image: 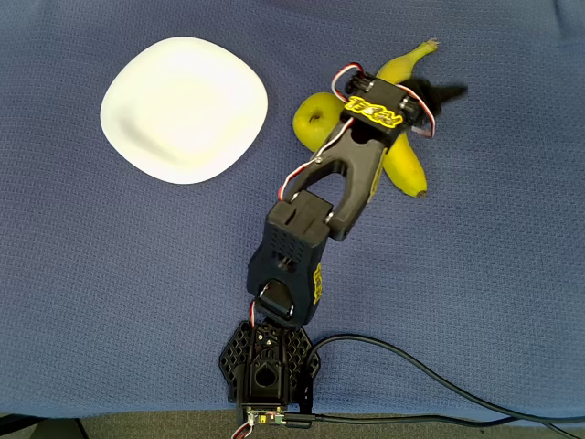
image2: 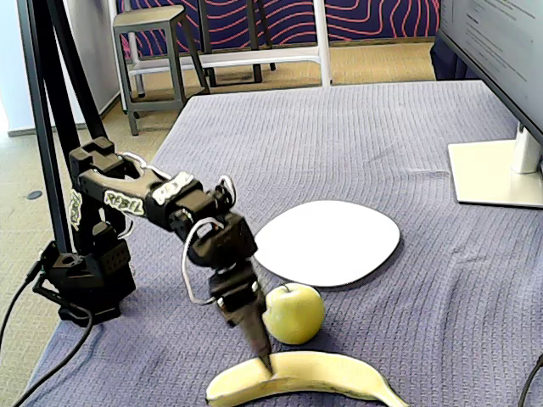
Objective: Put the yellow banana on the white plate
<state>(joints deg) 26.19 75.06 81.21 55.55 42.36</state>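
The yellow banana (image: 409, 169) lies on the blue cloth, with its stem end toward the top in the overhead view and its middle hidden under my arm. In the fixed view the banana (image2: 314, 375) stretches along the bottom edge. My gripper (image2: 265, 363) points down, and its dark tip is still above the banana, showing in front of it left of its middle. In the overhead view the gripper (image: 437, 94) sits over the banana. The fingers overlap from these angles, so their gap is hidden. The white plate (image: 183, 108) lies apart at the upper left, seen in the fixed view as the plate (image2: 327, 242) behind the apple.
A yellow-green apple (image: 317, 119) (image2: 294, 312) rests right beside the banana, between it and the plate. The arm's base (image: 267, 366) stands at the table's near edge with cables trailing right. A monitor stand (image2: 496, 170) sits at the far right of the fixed view.
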